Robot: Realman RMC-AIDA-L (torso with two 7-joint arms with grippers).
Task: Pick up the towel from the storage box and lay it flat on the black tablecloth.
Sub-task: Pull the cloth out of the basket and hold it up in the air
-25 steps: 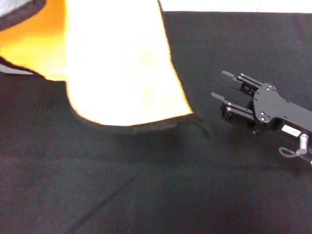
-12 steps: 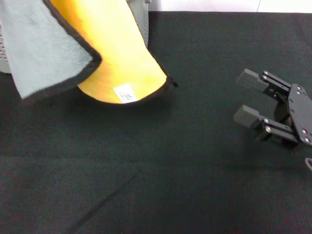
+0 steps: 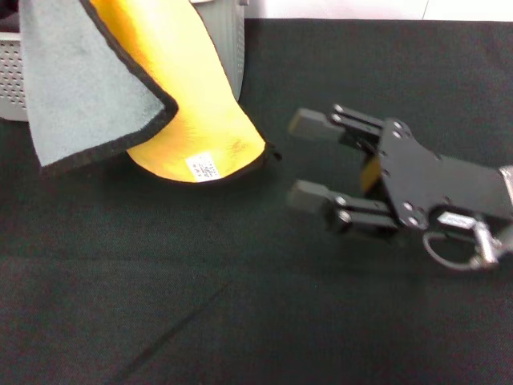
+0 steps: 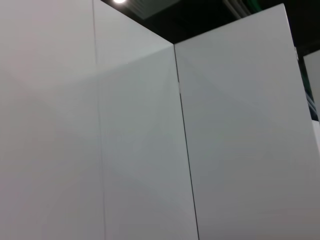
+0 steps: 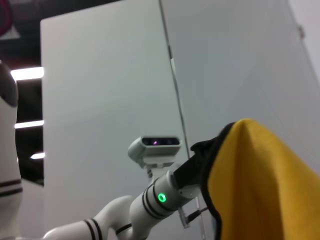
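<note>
The towel (image 3: pixel 188 96) hangs in the air at the upper left of the head view, orange face toward me, with a grey-teal flap (image 3: pixel 88 88) folded over and a white label (image 3: pixel 202 167) near its lower edge. The right wrist view shows my left gripper (image 5: pixel 197 162) holding the towel (image 5: pixel 260 185) up by its top. My right gripper (image 3: pixel 303 158) is open and empty over the black tablecloth (image 3: pixel 240 305). Its fingers point at the towel's lower right corner, a short gap away. The storage box (image 3: pixel 230 36) stands behind the towel, mostly hidden.
Another part of the box's perforated wall (image 3: pixel 11 84) shows at the far left. A white surface (image 3: pixel 361 8) borders the tablecloth's far edge. The left wrist view shows only white wall panels (image 4: pixel 150 140).
My right gripper has moved left and nearer, toward the towel's lower corner, with its jaws still open. The towel has swung and now hangs lower at the upper left.
</note>
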